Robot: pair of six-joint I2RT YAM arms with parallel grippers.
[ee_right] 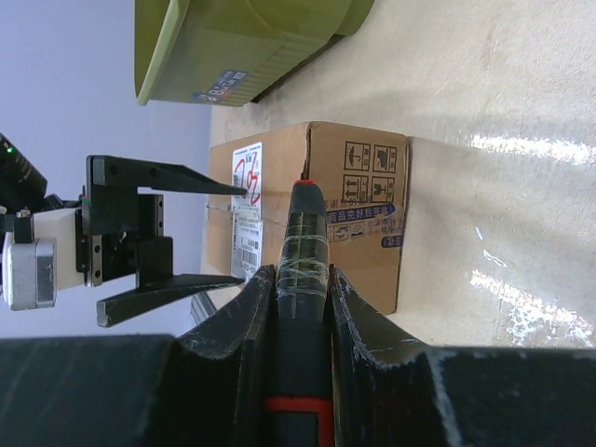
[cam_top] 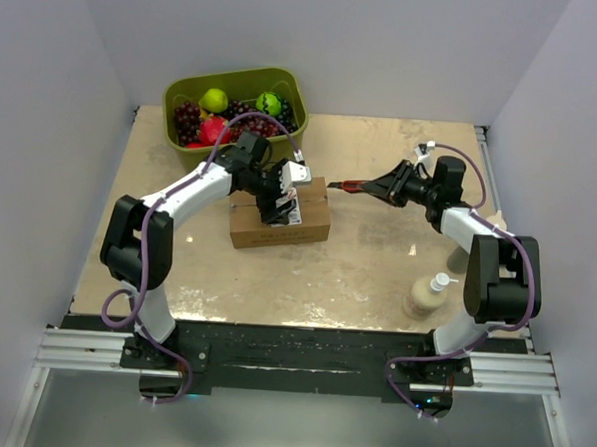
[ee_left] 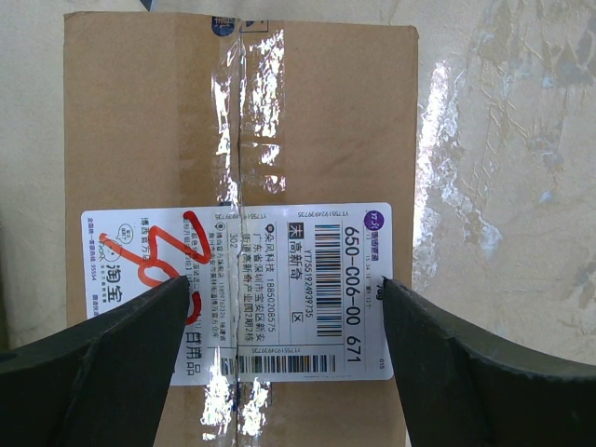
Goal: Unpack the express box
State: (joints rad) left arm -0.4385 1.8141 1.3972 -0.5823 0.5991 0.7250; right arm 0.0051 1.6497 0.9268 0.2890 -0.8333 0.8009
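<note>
Top: high, rear, looking down; left wrist: close above express box [ee_left: 237,140]; right wrist: low, side-on; all share it.

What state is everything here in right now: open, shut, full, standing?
Express box: closed, taped shut.
Left gripper: open, over the box's label.
Right gripper: shut on the dark tool.
Dark tool: held, red tip at the box's end.
Green bin: holds fruit.
Bottle: standing upright.
</note>
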